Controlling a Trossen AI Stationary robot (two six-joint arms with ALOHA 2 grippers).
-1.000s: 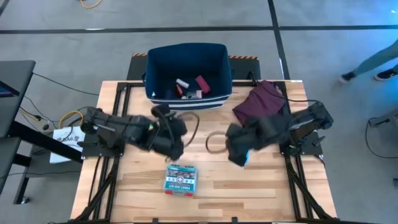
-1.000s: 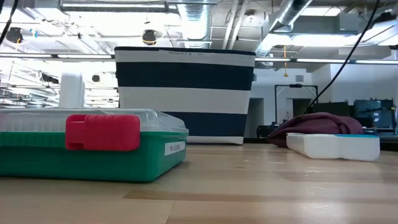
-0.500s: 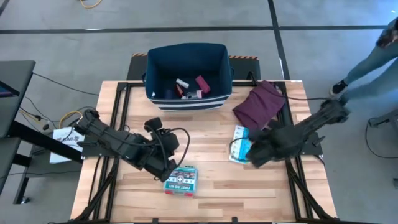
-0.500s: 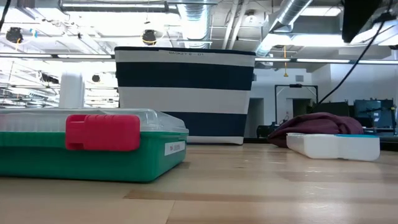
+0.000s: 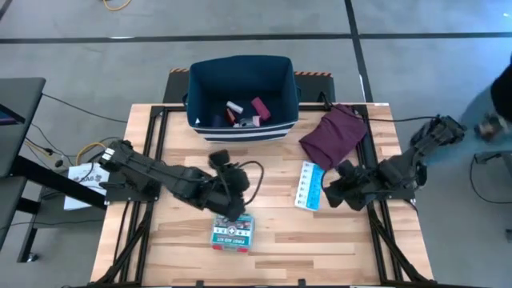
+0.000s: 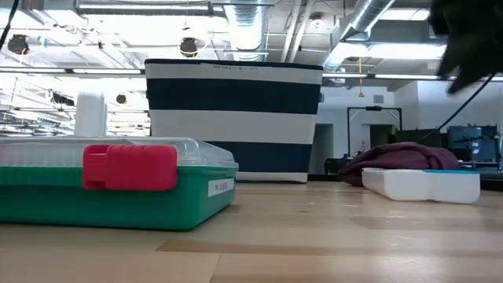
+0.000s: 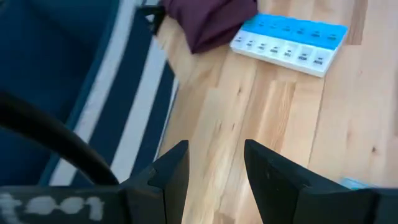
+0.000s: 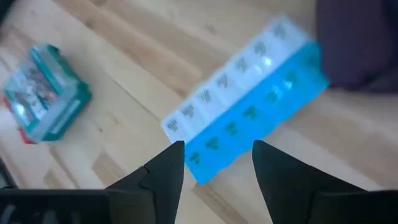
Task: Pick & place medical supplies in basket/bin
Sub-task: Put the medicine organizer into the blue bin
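Observation:
The teal first-aid box lies flat near the table's near edge, and its red latch faces the low view. My left gripper hovers open just on its far side. The light-blue pill strip lies flat right of centre. My right gripper is open, just right of the strip and pointing at it. The navy striped bin stands at the far edge with several small items inside.
A maroon cloth lies crumpled between the bin and the pill strip, close to the table's right far corner. Bare wood lies between the first-aid box and the pill strip. A person moves beyond the table's right side.
My left gripper has moved slightly toward the near edge and right, staying beside the first-aid box. My right gripper has drawn back toward the table's right edge, uncovering the pill strip, which has stayed on the table.

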